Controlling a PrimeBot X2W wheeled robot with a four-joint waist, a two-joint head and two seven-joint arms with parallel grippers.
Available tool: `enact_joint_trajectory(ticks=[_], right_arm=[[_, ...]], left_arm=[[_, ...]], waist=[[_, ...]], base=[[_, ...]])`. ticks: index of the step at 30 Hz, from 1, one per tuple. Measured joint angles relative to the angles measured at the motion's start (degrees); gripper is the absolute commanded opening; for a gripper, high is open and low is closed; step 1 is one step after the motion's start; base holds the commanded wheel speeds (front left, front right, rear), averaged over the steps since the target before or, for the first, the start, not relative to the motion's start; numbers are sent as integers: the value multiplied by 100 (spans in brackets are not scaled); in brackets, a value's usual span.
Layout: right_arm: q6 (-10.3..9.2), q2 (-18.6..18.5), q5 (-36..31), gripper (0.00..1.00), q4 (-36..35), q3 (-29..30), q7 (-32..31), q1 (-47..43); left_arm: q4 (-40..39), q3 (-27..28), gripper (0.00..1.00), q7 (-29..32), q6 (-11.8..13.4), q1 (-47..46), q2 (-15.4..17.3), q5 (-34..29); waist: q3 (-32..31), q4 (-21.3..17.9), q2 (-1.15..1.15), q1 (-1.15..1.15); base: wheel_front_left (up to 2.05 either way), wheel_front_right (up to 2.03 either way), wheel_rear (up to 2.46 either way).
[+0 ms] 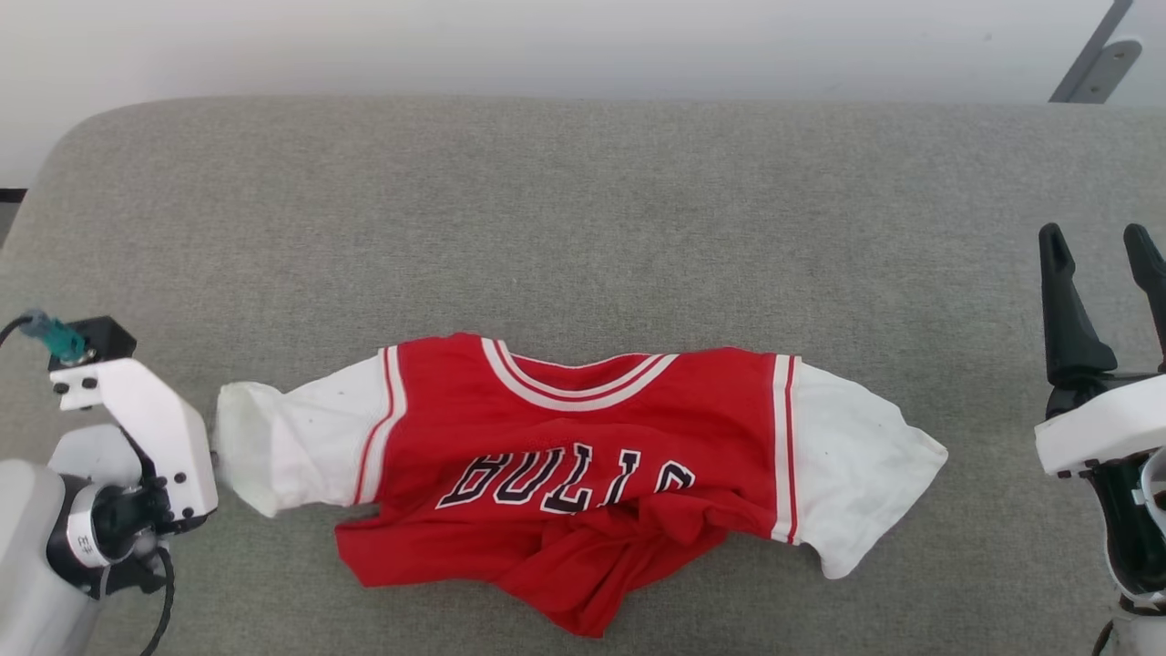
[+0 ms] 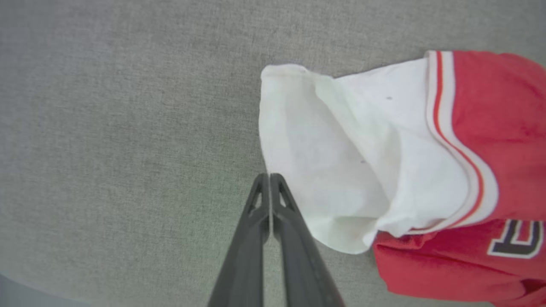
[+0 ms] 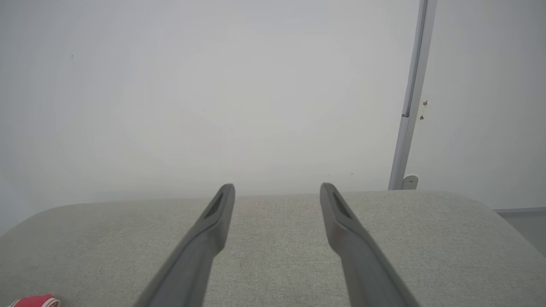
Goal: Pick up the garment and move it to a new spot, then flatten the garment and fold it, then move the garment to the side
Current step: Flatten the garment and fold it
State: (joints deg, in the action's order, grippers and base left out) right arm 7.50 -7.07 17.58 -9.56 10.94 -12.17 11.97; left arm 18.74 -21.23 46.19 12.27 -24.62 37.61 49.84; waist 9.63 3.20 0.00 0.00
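Observation:
The garment (image 1: 583, 456) lies chest-up on the grey cushion (image 1: 583, 228): a red T-shirt with white sleeves, striped trim and a dark chest print, its lower hem bunched toward me. In the left wrist view my left gripper (image 2: 269, 175) is shut, its tips meeting right on the cuff edge of the white sleeve (image 2: 341, 162), which stands puffed open. The head view shows that arm's white wrist housing (image 1: 146, 437) against the same sleeve (image 1: 273, 446). My right gripper (image 1: 1098, 264) stands open at the far right, well clear of the other sleeve (image 1: 856, 465), nothing between its fingers (image 3: 213, 213).
The cushion has rounded far corners and ends at a white wall (image 1: 547, 46). A grey metal post with a bracket (image 3: 405, 128) stands behind the far right corner. Bare cushion stretches beyond the shirt and to its left.

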Motion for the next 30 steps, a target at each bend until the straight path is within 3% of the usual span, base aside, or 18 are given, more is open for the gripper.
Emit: enact_joint_trajectory(ticks=[6,13,20,30], right_arm=[[0,0,0,100,-56,-37,-74,-35],[0,10,3,100,-120,-98,-119,-48],[0,11,30,100,-160,-119,-154,18],[0,14,60,100,-207,-35,-216,40]], left_arm=[[125,38,100,-27,-80,-71,-10,56],[-171,-37,100,359,-88,-836,-21,36],[176,-404,100,989,99,-1149,-125,-110],[646,-434,100,1127,241,-1053,-141,-49]], waist=[[0,38,0,0],[71,23,0,0],[248,-95,0,0],[516,-287,0,0]], base=[[0,0,0],[0,0,0],[0,0,0],[0,0,0]])
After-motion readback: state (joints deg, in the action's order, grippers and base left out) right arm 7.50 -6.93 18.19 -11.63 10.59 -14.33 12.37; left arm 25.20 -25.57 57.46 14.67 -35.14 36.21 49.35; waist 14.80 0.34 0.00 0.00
